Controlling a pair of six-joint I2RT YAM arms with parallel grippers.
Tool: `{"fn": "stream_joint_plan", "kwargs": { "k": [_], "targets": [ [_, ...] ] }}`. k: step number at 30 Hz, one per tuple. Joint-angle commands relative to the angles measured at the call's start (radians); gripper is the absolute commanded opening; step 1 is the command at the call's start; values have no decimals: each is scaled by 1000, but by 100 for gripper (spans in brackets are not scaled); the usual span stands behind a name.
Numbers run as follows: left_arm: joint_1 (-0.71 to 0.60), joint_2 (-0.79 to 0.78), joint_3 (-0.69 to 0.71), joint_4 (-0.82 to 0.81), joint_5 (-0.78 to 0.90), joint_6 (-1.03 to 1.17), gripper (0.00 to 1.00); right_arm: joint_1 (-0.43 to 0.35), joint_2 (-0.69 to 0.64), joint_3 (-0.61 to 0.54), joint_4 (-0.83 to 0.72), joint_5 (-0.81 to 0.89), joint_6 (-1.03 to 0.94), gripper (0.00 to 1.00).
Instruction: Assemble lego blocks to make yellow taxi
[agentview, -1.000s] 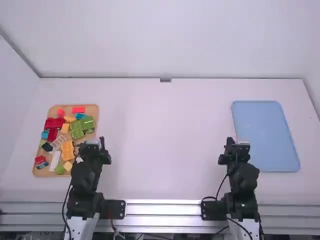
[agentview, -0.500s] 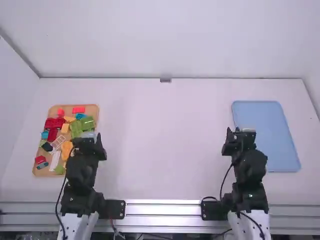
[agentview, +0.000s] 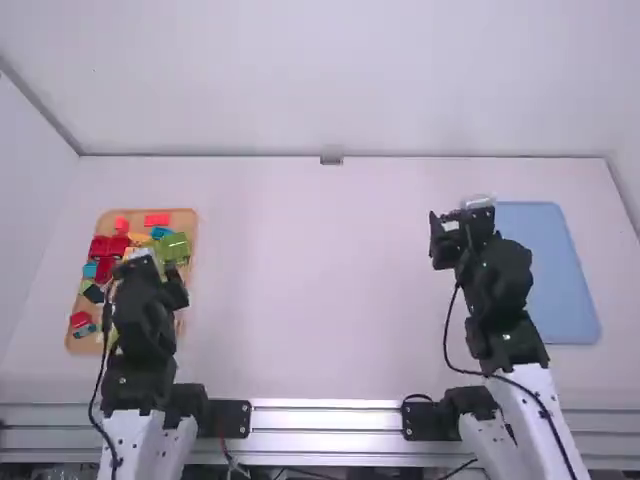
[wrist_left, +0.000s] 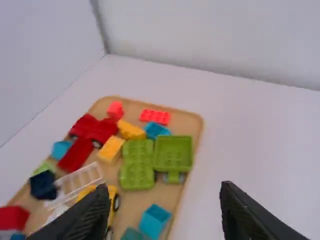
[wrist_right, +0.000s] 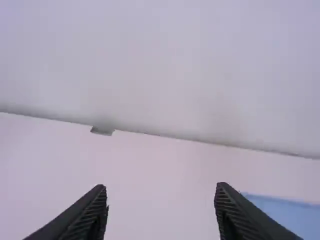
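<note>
the white table (agentview: 320, 280) is bordered at its right side by a blue mat (agentview: 550, 270) and at its left by a wooden tray (wrist_left: 185, 120), on which the blocks are spread. the left claw (wrist_left: 165, 192) is held empty above the tray, its fingers parted; the right claw (wrist_right: 161, 189) is parted and empty too, placed beside the mat, so the left one is clearly nearer to the taxi parts. the likely body of the taxi, a yellow wheeled piece (wrist_left: 112, 191), is seen in the tray, partly covered by one finger: it lies lower than the left claw and toward the tray's outer side from the gap between its fingers. its long axis cannot be told surely with that much hidden. if it is to be taken first, a shift outward, then a descent, would seem to be called for, with the loose cyan block (wrist_left: 155, 220) nearby to be avoided. farther forward on the tray, a small yellow block (wrist_left: 111, 149) is set slantwise.
</note>
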Motion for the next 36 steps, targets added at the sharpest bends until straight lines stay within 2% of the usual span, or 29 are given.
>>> {"fn": "stream_joint_plan", "kwargs": {
  "k": [1,6,12,17,27,30,32,36],
  "targets": [
    [67,49,90,-59,19,-48,64,24,61,86,9,24,-38,64],
    [185,158,215,-215,27,-72,72,48,168,178,6,32,-57,72],
    [386,372,376,-360,108,-20,82,43,296,290,8,30,-63,82],
    [575,627,480,-398,290,200,89,58,399,379,15,33,-62,89],
    [670,977,566,-458,320,319,98,77,506,472,25,31,-77,97],
    [679,1062,577,-455,320,328,94,89,520,484,27,33,-79,98],
    [683,1135,581,-431,320,329,85,100,524,487,26,34,-93,99],
    [682,1230,581,-401,375,399,78,106,524,488,28,35,-99,99]
  ]
}}
